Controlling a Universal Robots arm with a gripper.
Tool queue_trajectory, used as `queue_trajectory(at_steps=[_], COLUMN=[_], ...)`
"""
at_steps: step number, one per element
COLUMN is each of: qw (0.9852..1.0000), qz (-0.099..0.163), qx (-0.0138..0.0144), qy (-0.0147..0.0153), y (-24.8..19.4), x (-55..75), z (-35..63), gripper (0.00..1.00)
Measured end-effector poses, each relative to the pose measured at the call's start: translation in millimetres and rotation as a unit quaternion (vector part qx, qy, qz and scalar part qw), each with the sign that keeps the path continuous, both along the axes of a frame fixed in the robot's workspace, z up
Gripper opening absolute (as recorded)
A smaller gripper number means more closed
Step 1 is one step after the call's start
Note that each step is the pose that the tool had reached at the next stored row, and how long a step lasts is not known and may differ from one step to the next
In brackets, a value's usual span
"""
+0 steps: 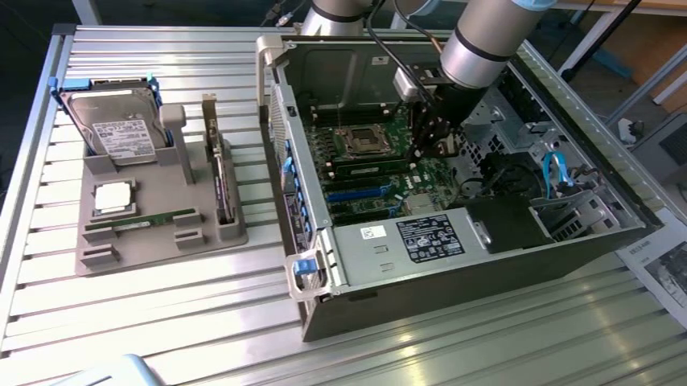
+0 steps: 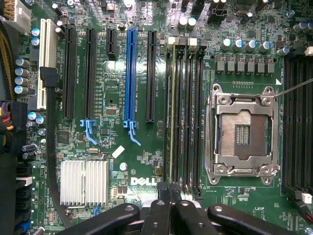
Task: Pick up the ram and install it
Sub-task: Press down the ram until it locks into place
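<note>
One ram (image 1: pixel 140 219), a thin green stick, stands on its long edge in the grey holder tray (image 1: pixel 161 245) on the exterior view's left. Another ram (image 2: pixel 171 112) stands edge-up in the outermost of the black memory slots (image 2: pixel 188 112), beside the empty processor socket (image 2: pixel 242 133). My gripper (image 1: pixel 432 147) is inside the open computer case (image 1: pixel 451 241), low over the motherboard. In the wrist view the gripper (image 2: pixel 169 198) is shut, its black fingers (image 2: pixel 159 215) pressed together just above one end of the seated ram, with nothing visible between them.
The tray also carries a hard drive (image 1: pixel 121 129), a square silver processor (image 1: pixel 113 197) and an upright expansion card (image 1: pixel 220 173). On the motherboard are a blue card slot (image 2: pixel 130 73), black card slots (image 2: pixel 90 73) and a silver heatsink (image 2: pixel 84 182). Cables and a drive cage (image 1: pixel 569 205) crowd the case's right side.
</note>
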State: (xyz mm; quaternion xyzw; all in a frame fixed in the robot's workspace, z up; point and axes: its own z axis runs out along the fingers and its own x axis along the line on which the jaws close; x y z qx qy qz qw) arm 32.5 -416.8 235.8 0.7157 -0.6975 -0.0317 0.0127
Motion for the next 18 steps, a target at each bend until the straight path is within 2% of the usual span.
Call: queue_trajectory(at_steps=[18], qw=[1.0], qz=[0.0], qx=[0.0001], qy=[0.0], y=[-0.2], x=[0.0], z=[-4.0], gripper=[0.1])
